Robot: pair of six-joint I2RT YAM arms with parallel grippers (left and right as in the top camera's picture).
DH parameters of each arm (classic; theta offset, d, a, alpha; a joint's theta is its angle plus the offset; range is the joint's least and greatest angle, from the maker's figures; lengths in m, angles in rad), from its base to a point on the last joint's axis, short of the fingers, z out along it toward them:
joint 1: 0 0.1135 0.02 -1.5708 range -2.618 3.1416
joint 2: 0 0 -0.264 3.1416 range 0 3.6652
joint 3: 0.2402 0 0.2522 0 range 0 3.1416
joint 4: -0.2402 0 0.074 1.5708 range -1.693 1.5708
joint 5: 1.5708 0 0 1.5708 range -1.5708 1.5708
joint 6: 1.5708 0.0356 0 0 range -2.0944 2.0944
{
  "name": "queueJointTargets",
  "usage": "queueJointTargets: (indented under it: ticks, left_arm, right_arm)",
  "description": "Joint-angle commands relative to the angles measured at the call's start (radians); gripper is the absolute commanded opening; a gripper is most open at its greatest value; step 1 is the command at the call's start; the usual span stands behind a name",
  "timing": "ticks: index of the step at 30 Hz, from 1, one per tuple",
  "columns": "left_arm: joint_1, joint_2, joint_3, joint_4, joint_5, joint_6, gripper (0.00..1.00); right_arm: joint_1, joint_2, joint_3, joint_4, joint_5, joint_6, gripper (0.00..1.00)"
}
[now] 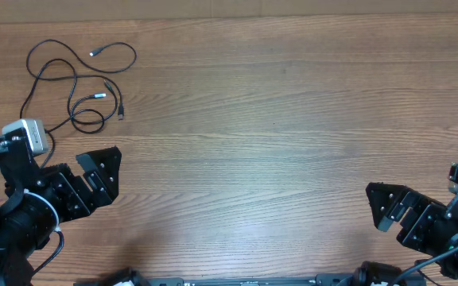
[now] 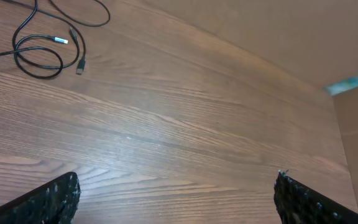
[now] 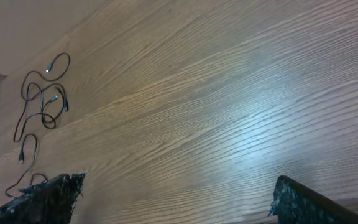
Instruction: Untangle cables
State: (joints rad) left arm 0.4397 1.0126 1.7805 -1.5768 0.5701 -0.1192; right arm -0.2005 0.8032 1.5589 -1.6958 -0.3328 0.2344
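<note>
The cables [image 1: 74,75] lie as loose black loops with small silver-tipped plugs at the far left of the wooden table [image 1: 277,119]. In the left wrist view the cables [image 2: 59,40] sit at the top left, and in the right wrist view the cables [image 3: 53,99] are far off at the left. My left gripper [image 1: 108,176] is open and empty, a little nearer the front than the loops and apart from them. My right gripper [image 1: 382,208] is open and empty at the front right, far from them. Both wrist views show wide-apart jaws over bare wood, left gripper [image 2: 176,180] and right gripper [image 3: 176,183].
A tan wall [image 2: 278,31] rises behind the table's far edge. The left arm's white camera block [image 1: 29,135] sits just below the lowest cable loop. Black arm bases [image 1: 245,281] line the front edge.
</note>
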Motion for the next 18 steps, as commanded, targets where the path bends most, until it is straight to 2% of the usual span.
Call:
queueJointTargets:
  ticks: [1, 18]
  left_arm:
    - [-0.003, 0.0, 0.014, 0.003, -0.005, 0.027, 1.0]
    - [-0.003, 0.0, 0.014, 0.003, -0.005, 0.027, 1.0]
  right_arm:
    - [0.005, 0.0, -0.005, 0.003, 0.006, -0.006, 1.0]
    - [0.005, 0.0, -0.005, 0.011, 0.022, -0.008, 1.0]
